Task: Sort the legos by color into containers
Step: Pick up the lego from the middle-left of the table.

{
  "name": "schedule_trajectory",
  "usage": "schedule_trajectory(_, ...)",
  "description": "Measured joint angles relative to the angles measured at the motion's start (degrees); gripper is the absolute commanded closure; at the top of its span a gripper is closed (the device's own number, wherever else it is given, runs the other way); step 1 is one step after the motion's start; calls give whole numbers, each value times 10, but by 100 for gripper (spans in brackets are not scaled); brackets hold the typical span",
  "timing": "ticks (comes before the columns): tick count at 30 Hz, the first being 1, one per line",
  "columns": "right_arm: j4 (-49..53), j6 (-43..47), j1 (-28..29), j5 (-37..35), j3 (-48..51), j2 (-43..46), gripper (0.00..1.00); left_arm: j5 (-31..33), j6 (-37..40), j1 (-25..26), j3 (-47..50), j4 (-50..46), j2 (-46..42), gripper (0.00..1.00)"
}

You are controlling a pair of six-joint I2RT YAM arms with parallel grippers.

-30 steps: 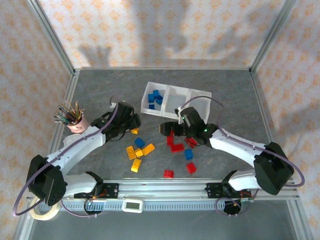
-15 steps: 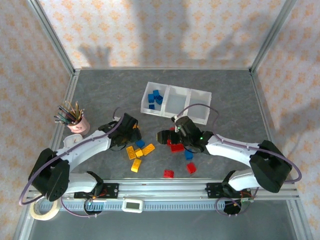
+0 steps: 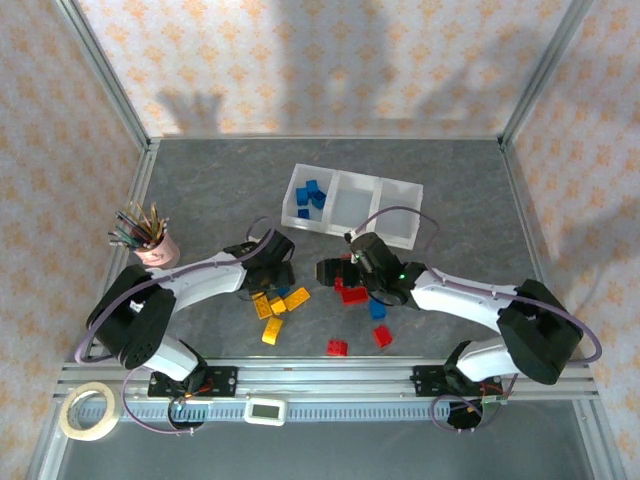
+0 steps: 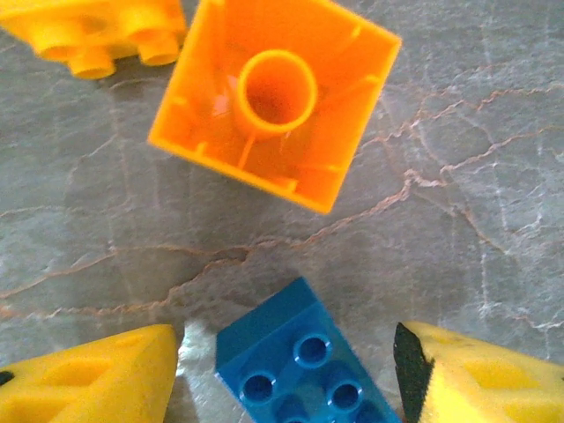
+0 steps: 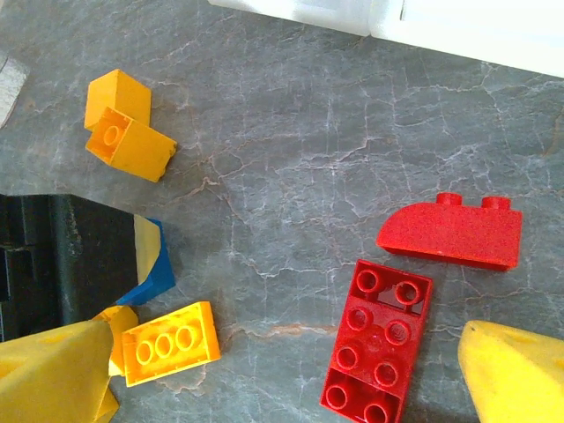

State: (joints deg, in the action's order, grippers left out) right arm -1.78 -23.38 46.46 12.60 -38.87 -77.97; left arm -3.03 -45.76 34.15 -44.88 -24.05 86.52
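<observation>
Jaws of the left gripper (image 4: pixel 286 348) stand half open astride a blue brick (image 4: pixel 300 370) on the table (image 4: pixel 493 176) (a gap shows on one side), gripping nothing. Right gripper (image 5: pixel 289 335) spread wide, empty, over a red brick (image 5: pixel 377 345). Several blue legos (image 3: pixel 312 195) lie in the tray (image 3: pixel 352 205), left compartment.

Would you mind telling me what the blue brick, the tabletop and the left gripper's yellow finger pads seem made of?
The blue brick looks like hard glossy moulded plastic with crisp studs. The tabletop is matte grey veined stone or stone-print laminate; I cannot tell which. The finger pads seem foam or rubber: dull, grainy.
</observation>
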Motion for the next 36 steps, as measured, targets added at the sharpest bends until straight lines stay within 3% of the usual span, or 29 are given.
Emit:
schedule_trajectory(13, -4, -4, -3, 0, 0, -1, 0, -11, 16, 14, -43, 28, 53, 49)
schedule_trajectory(24, -22, -17, -39, 22, 14, 8, 0, 0, 19, 26, -36, 24, 55, 54)
schedule_trajectory(36, -22, -17, -62, 28, 16, 43, 0, 7, 19, 37, -39, 24, 58, 69)
